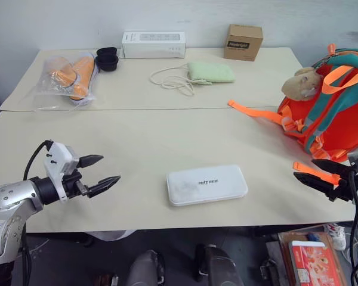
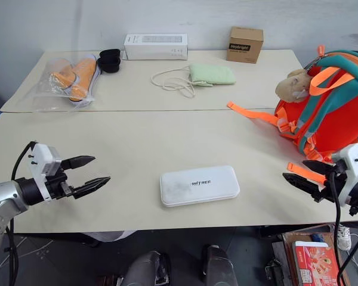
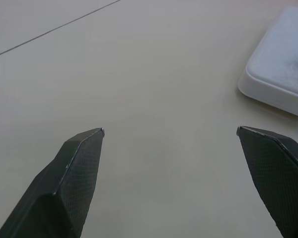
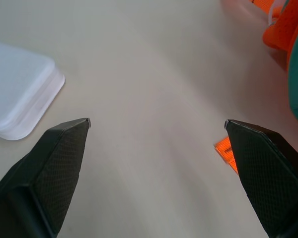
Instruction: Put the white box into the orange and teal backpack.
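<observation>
We find the white box (image 1: pixel 207 185) flat on the table (image 1: pixel 137 140), well apart from the orange and teal backpack (image 1: pixel 340 113). Left tool (image 1: pixel 101 171) and right tool (image 1: pixel 313 176) gape wide, empty; nothing is done yet.

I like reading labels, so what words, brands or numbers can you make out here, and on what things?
"INITREE": dark lettering on the white box.
"Heybright", roughly: dark label on the brown cardboard box; too small to be sure.
Grey print on the long white carton: too small to read.
Print on the red package below the table: blurred, unreadable.
</observation>
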